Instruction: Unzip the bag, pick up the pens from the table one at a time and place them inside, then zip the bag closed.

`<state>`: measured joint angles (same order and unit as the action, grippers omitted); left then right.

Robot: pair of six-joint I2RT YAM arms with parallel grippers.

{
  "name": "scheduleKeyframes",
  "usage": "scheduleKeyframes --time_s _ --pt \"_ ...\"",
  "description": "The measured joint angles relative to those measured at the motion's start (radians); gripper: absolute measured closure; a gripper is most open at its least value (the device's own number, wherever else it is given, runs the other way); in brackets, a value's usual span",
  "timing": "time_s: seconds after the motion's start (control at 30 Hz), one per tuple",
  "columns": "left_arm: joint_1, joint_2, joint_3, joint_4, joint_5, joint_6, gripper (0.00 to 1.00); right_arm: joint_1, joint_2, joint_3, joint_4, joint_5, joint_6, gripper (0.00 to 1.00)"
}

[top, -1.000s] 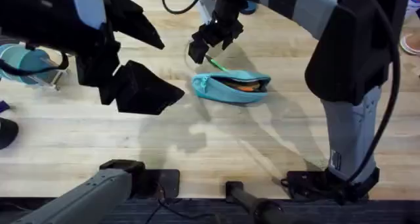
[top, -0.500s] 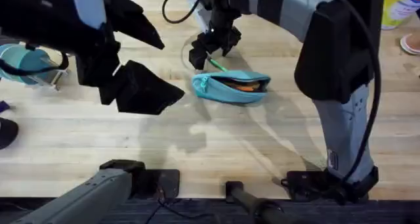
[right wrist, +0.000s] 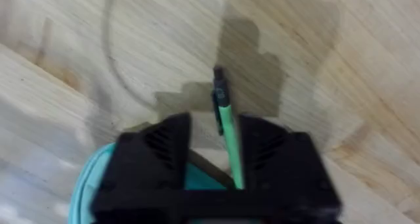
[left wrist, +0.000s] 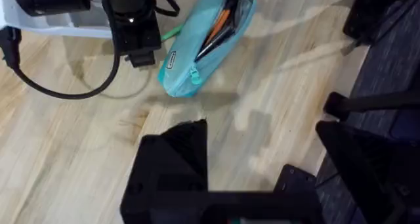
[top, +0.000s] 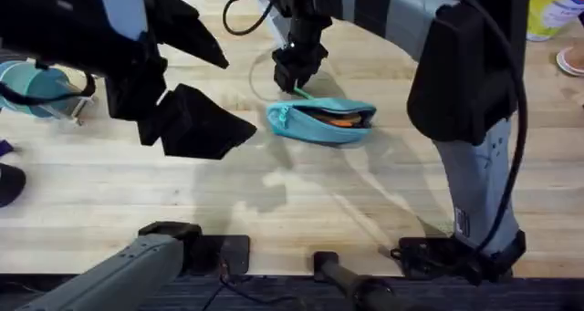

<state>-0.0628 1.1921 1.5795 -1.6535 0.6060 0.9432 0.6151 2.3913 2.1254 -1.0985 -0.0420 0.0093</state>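
Spanning the whole overhead view: pale wooden table [top: 301,211] of jointed planks, grain and soft grey shadows plain on the bare stretch near the arm bases. Lying mid-table, light blue bag [top: 321,119], zipper open along its top, orange and dark items visible inside. Beside the bag's far edge and touching it, green pen [top: 300,90] flat on the wood, dark tip pointing away from the bag. Directly over that pen, right gripper [top: 294,74], fingers spread to either side of the shaft and not yet closed on it; in the right wrist view the pen [right wrist: 226,129] runs through the gap between the two black fingers [right wrist: 154,152], the bag's blue edge just under them. Well to the left of the bag, left gripper [top: 196,119] hanging large and dark above the table, jaws parted with nothing between. Seen from the left wrist, bag [left wrist: 200,43] well apart from that gripper. Beyond the bag at the table's far left edge, a teal object [top: 32,88], too blurred to name. Below the table's near edge, dark floor.
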Motion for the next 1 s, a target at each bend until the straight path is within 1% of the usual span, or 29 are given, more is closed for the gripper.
scheduleKeyframes --time_s 0.07,0.13,0.47,0.83,1.0 --pt "0.000 0.000 0.000 0.000 0.000 0.000 0.008 0.000 0.000 0.000 0.003 0.001 -0.003 0.929" --pt "0.000 0.000 0.000 0.000 0.000 0.000 0.008 -0.003 0.000 0.001 0.010 0.002 -0.005 0.956" --pt "0.000 0.000 0.000 0.000 0.000 0.000 0.008 -0.039 0.003 0.017 0.005 0.001 -0.005 0.962" --pt "0.000 0.000 0.000 0.000 0.000 0.000 0.008 -0.101 0.015 0.175 0.007 0.006 -0.003 0.970" --pt "0.000 0.000 0.000 0.000 0.000 0.000 0.008 -0.115 0.015 0.241 -0.002 0.025 -0.055 0.969"
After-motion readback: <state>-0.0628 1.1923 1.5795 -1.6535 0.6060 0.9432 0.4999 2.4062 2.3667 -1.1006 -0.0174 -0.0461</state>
